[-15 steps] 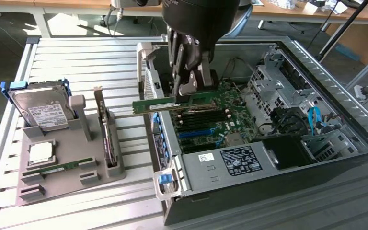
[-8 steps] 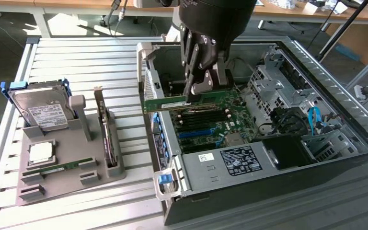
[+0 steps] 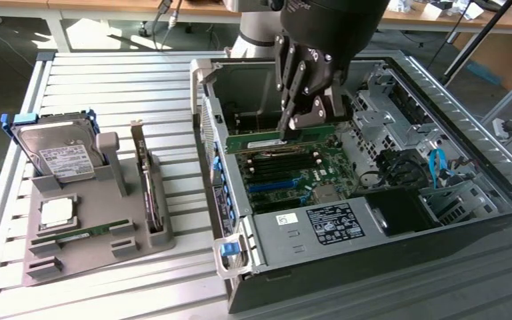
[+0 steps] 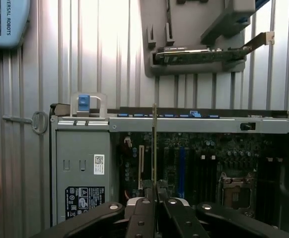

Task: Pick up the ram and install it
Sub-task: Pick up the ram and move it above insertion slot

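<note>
Wrist view: my gripper (image 4: 156,194) is all but closed, pinching the ram (image 4: 154,148) by its upper edge. I hold it level, edge-down over the motherboard (image 4: 209,158), presumably so its contacts face the slots.

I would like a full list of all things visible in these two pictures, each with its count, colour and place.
held ram: one, green with a white label, gripped above the motherboard
spare ram: one, green, lying in the holder
holder: one, grey, on the table, at the exterior view's left of the case
hard drive: one, silver, standing in the holder
expansion card: one, dark, upright in the holder
computer case: one, grey metal, open, on the table
motherboard: one, green, inside the case
power supply: one, grey with a white label, inside the case
table: one, light slatted metal
teach pendant: one, pale blue-grey, on the table
gripper: one, black, fingers shut on the held ram
</note>
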Available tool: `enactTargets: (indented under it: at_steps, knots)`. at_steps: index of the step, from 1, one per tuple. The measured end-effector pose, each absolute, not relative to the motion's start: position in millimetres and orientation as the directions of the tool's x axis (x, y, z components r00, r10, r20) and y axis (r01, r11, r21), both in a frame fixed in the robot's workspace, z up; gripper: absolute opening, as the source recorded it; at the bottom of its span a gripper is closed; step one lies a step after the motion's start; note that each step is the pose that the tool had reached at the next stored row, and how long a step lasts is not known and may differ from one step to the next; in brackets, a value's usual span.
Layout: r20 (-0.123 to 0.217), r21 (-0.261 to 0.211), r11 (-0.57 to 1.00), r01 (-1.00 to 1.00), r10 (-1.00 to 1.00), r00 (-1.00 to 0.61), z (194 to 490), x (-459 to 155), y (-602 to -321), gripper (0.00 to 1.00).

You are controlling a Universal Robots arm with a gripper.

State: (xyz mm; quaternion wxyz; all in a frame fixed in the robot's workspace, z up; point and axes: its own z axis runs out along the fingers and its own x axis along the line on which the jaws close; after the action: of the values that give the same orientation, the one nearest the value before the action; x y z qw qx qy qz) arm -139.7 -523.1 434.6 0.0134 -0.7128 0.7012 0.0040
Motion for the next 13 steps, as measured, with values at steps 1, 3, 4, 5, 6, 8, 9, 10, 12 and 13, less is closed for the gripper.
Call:
enactTargets:
  at_steps: [1, 3, 4, 5, 6, 8, 9, 10, 12, 13]
  knots:
    - [-0.024, -0.014, -0.015, -1.000, -1.000, 0.015, 434.6, -137.6, -523.1, 0.12]
    - [-0.025, -0.014, -0.010, -1.000, -1.000, 0.011, 434.4, -133.8, -523.1, 0.12]
    - [-0.024, -0.014, -0.008, -1.000, -1.000, 0.008, 434.4, -132.2, -523.1, 0.12]
    - [-0.024, -0.014, -0.006, -1.000, -1.000, 0.006, 434.3, -130.4, -523.1, 0.12]
    - [-0.024, -0.014, -0.003, -1.000, -1.000, 0.004, 434.3, -128.7, -523.1, 0.12]
    - [-0.024, -0.014, 0.004, -1.000, -1.000, -0.004, 434.1, -125.0, -523.1, 0.12]
    - [-0.025, -0.014, 0.008, -1.000, -1.000, -0.008, 434.0, -124.1, -523.1, 0.12]
    - [-0.025, -0.014, 0.015, -1.000, -1.000, -0.015, 433.9, -123.0, -523.2, 0.12]
    - [-0.024, -0.014, 0.041, -0.999, -0.999, -0.041, 433.7, -120.7, -523.1, 0.12]
    - [-0.024, -0.014, 0.050, -0.999, -0.998, -0.050, 433.7, -119.6, -523.1, 0.12]
